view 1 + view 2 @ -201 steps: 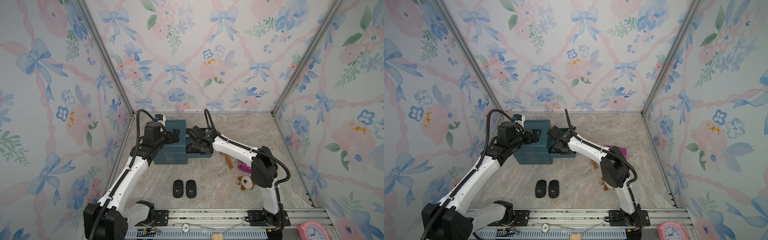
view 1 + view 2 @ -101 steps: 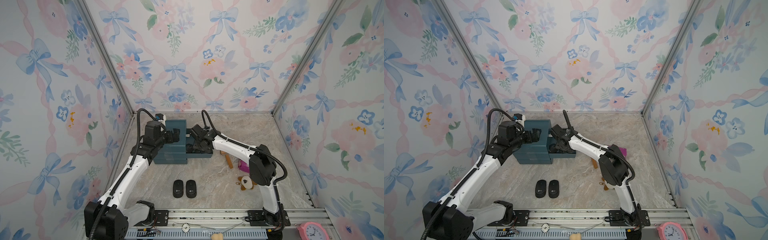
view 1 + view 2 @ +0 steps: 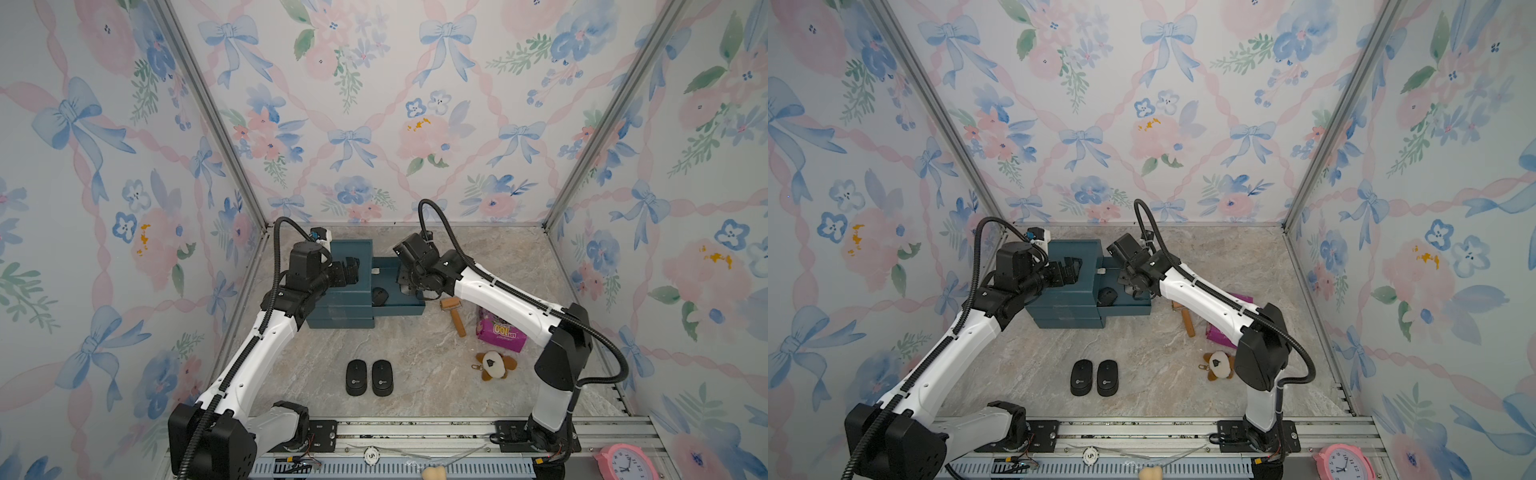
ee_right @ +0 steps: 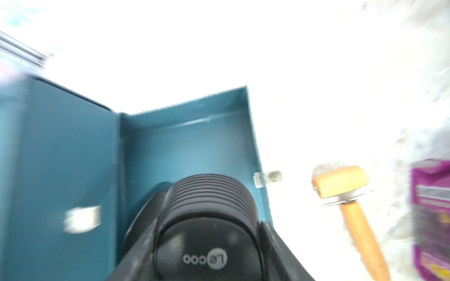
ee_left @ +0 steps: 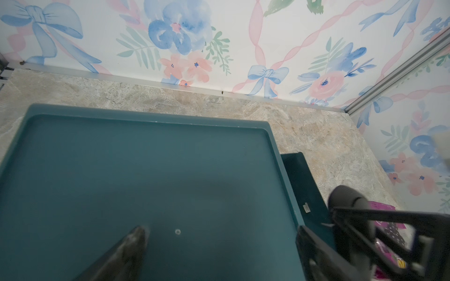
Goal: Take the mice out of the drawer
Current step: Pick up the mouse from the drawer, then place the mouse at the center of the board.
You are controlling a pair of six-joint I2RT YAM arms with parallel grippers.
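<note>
Black and ribbed at one end, an oval plastic mouse (image 4: 207, 245) with a round white logo is pinched between the fingers of the right end effector (image 4: 207, 227), over the open teal drawer (image 4: 190, 150). Only the blurry right wrist view shows this. In both top views the arm hides it. A second black mouse (image 3: 379, 296) lies in the drawer. A third black mouse (image 3: 356, 377) and a fourth black mouse (image 3: 382, 377) rest side by side on the stone-patterned table (image 3: 415, 374). The left end effector (image 3: 351, 269), its fingers spread, is over the flat top of the teal drawer box (image 5: 146, 170).

Top views evenly lit; right wrist view blown-out, blurred
</note>
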